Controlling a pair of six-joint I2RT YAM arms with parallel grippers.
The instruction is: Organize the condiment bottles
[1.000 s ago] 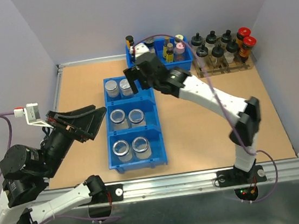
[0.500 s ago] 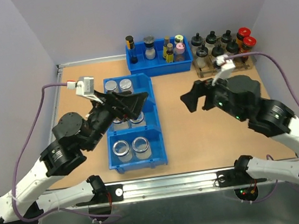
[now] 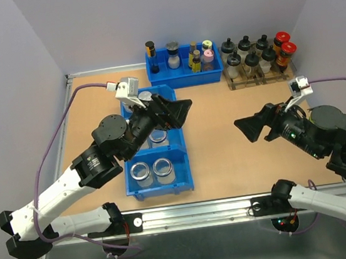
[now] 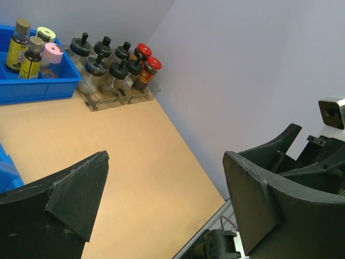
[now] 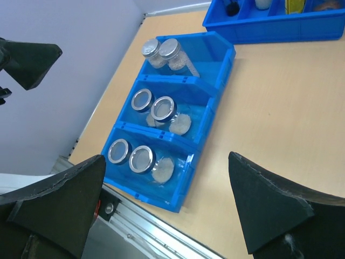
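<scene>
Six clear glass jars with silvery rims stand in pairs in a blue three-compartment bin [image 3: 161, 191]. The front pair [image 3: 153, 170] is in plain sight; my left arm hides most of the middle and back pairs. The right wrist view shows all of them: a lidded back pair [image 5: 160, 48], a middle pair [image 5: 153, 104] and a front pair [image 5: 130, 155]. My left gripper [image 3: 182, 111] is open and empty above the bin's right edge, pointing right [image 4: 165, 162]. My right gripper [image 3: 248, 128] is open and empty over the bare table right of the bin [image 5: 166, 157].
A blue tray [image 3: 185, 76] of small spice bottles stands at the back. A clear rack [image 3: 260, 71] of black- and red-capped bottles is at the back right and also shows in the left wrist view [image 4: 116, 81]. Purple walls close in on both sides.
My left arm has swung from the left side over the bin. My right arm has pulled back from the bin's far end to the right front. Both grippers have stayed open.
</scene>
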